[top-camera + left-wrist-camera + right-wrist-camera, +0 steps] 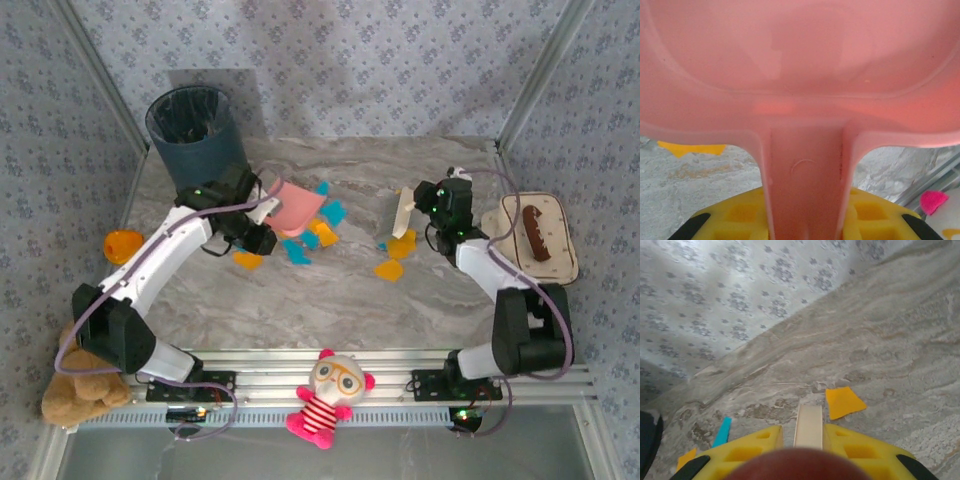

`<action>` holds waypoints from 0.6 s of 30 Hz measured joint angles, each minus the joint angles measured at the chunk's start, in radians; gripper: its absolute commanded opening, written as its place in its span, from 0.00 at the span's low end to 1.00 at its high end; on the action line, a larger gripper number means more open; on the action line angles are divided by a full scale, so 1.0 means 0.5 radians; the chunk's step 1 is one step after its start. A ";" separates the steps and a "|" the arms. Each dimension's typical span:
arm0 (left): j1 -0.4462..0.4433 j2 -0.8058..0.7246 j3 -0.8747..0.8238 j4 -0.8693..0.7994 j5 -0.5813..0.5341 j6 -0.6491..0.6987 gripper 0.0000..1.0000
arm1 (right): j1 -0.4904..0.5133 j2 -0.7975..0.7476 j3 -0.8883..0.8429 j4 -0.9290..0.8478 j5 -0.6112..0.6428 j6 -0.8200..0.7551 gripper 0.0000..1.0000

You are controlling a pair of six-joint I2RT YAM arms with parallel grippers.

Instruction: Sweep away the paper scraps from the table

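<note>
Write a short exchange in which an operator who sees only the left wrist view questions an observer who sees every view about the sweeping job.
Operator: My left gripper holds the pink dustpan by its handle. Where are the paper scraps?
Observer: The paper scraps lie in two clusters on the table: the larger just right of the dustpan, the smaller by the right gripper.
Operator: Is that gripper holding anything?
Observer: Yes, it is shut on a pale flat tool, held above the smaller cluster.
</note>
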 measured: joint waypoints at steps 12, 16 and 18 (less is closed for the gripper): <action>-0.365 0.240 0.001 -0.081 -0.209 0.141 0.00 | 0.000 -0.554 -0.043 -0.517 0.094 -0.541 0.00; -0.459 0.323 0.004 -0.108 -0.247 0.179 0.00 | 0.000 -0.635 -0.098 -0.706 0.180 -0.709 0.00; -0.508 0.369 0.006 -0.111 -0.256 0.197 0.00 | 0.000 -0.665 -0.126 -0.787 0.223 -0.770 0.00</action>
